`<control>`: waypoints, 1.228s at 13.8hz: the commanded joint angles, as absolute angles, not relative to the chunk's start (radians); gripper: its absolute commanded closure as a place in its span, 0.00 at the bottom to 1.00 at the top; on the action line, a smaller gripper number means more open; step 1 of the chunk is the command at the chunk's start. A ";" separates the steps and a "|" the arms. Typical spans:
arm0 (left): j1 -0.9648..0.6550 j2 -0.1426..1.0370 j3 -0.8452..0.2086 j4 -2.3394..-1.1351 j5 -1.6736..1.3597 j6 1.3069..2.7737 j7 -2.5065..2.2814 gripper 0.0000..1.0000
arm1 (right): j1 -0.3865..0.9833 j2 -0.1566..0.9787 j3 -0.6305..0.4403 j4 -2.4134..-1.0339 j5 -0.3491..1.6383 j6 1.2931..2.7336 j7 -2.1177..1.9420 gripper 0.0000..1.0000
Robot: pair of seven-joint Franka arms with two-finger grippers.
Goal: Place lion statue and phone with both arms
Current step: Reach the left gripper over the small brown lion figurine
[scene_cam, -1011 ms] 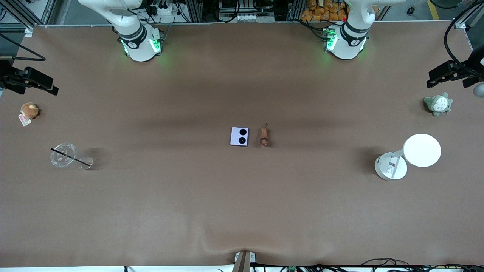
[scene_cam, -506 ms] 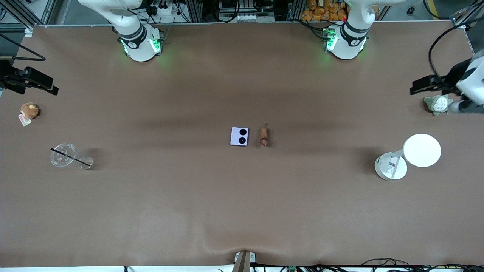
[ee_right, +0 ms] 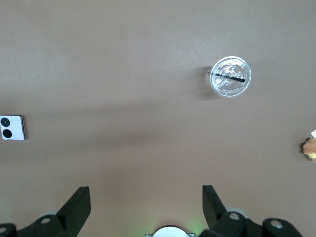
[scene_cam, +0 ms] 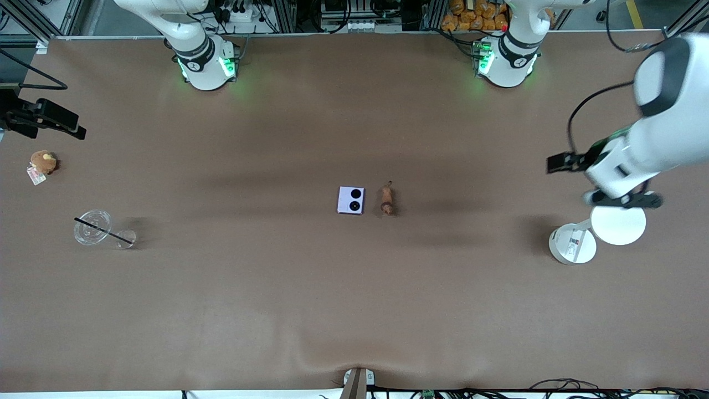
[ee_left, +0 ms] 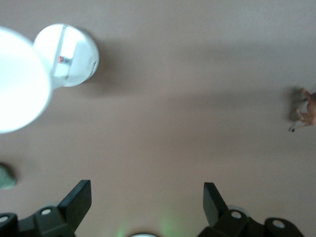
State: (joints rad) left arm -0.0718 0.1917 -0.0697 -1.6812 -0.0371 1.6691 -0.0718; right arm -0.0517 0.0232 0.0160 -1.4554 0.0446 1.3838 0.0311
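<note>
At frame centre on the bench point(scene_cam: 354, 310), the phone point(scene_cam: 351, 200) lay just beside the lion statue point(scene_cam: 386, 200). The left gripper point(ee_left: 146, 198), fingers released, hung above the white lamp point(scene_cam: 602, 230), probably; the right gripper point(ee_right: 146, 197), fingers also released, waited at the left edge.

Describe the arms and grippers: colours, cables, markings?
Both arms are glossy white with black joint bands and green lights at the bases. A black cable loops along the left arm. The left gripper and right gripper have black, wedge-shaped fingers on dark bodies with round silver screws.
</note>
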 commanded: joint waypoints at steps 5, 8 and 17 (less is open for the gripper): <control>-0.267 0.369 -0.084 -1.669 -0.040 1.903 -0.283 0.00 | -0.063 0.012 0.021 -1.470 0.048 1.379 0.034 0.00; -0.378 0.417 -0.086 -1.667 -0.064 1.985 -0.374 0.00 | -0.063 0.011 0.021 -1.476 0.048 1.381 0.034 0.00; -0.581 0.607 -0.080 -1.660 -0.060 2.298 -0.606 0.00 | -0.057 0.012 0.021 -1.477 0.048 1.381 0.034 0.00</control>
